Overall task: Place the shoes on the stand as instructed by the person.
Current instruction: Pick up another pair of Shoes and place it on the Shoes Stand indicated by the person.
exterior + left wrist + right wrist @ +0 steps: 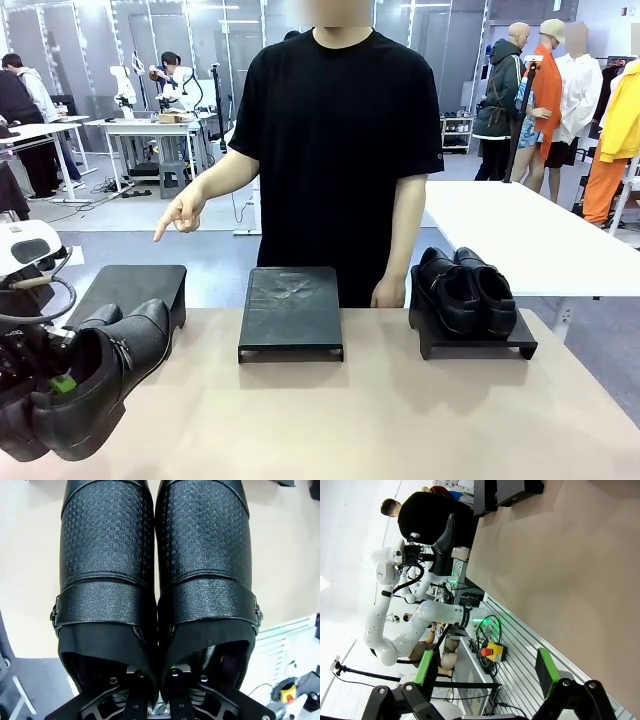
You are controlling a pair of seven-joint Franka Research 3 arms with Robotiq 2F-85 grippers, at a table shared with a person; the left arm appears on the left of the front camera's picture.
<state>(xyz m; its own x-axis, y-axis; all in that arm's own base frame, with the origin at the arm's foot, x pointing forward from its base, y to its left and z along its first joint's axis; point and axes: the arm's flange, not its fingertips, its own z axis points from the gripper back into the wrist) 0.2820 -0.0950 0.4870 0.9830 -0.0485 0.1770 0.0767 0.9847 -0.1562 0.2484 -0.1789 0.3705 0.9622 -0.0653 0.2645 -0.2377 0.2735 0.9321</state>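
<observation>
In the front view, the person (335,140) stands at the far side of the bench (360,420), directly behind the middle stand (291,310). Their pointing hand (183,213) hangs above and to the left of that stand, its index finger angled down toward the left stand (130,290). Their other hand (388,292) rests at the bench edge just right of the middle stand. To the right of the middle stand, the right stand (475,345) carries a plain pair of shoes (467,290) side by side. Left of and nearer than the middle stand, the left end effector (60,385) holds the buckled pair of shoes (105,370) lifted off the bench.

In the left wrist view, the left end effector (156,680) reaches into both shoe openings and is clamped on the touching inner walls of the buckled pair (107,555). A small buckle sits on each outer side.

In the right wrist view, the right end effector (485,675) has its green pads (427,667) wide apart with nothing between them.
</observation>
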